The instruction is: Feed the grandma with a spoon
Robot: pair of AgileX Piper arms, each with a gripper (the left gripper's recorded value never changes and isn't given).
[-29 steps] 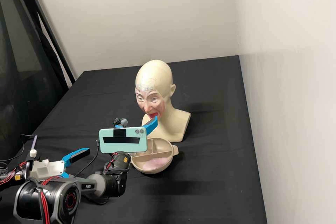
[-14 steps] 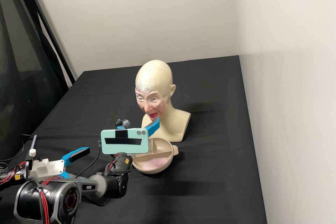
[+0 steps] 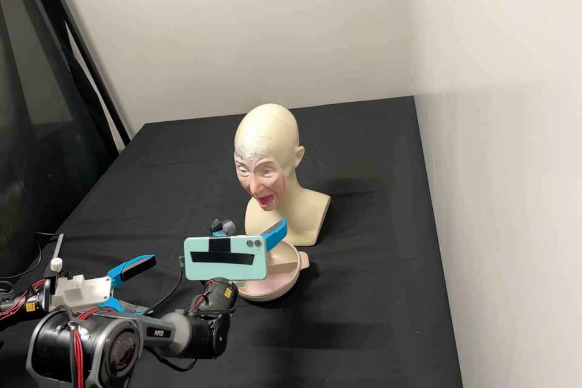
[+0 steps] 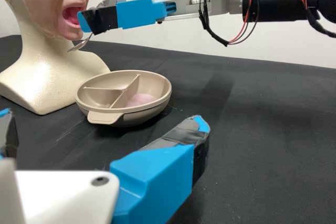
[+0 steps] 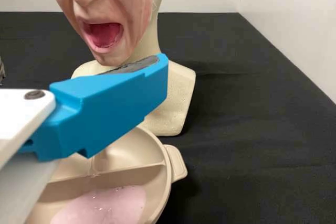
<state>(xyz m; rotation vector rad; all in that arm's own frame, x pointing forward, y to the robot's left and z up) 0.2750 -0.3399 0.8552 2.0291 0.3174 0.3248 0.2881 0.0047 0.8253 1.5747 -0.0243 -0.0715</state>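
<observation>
The grandma is a cream mannequin head [image 3: 267, 163] with an open red mouth [image 5: 102, 34], standing mid-bench. A beige divided bowl [image 3: 292, 262] with pink food [image 5: 100, 205] sits just in front of its bust. My right gripper [image 4: 93, 20] hangs above the bowl, a little below and in front of the mouth, its fingers wide apart, with a small silvery spoon [image 4: 79, 44] at one fingertip that points at the chin. One of its blue fingers [image 5: 105, 103] crosses the right wrist view. My left gripper [image 4: 100, 132] rests low at the bench's near left, open and holding nothing.
A mint phone-like camera [image 3: 225, 257] rides on the right arm, hiding part of the bowl. A white wall [image 3: 503, 163] borders the bench's right edge and a dark panel [image 3: 36, 103] its left. Cables [image 3: 18, 291] lie at the near left corner.
My right gripper with the spoon has drawn back from the mouth, moving down and to the right over the bowl. The left arm has kept still.
</observation>
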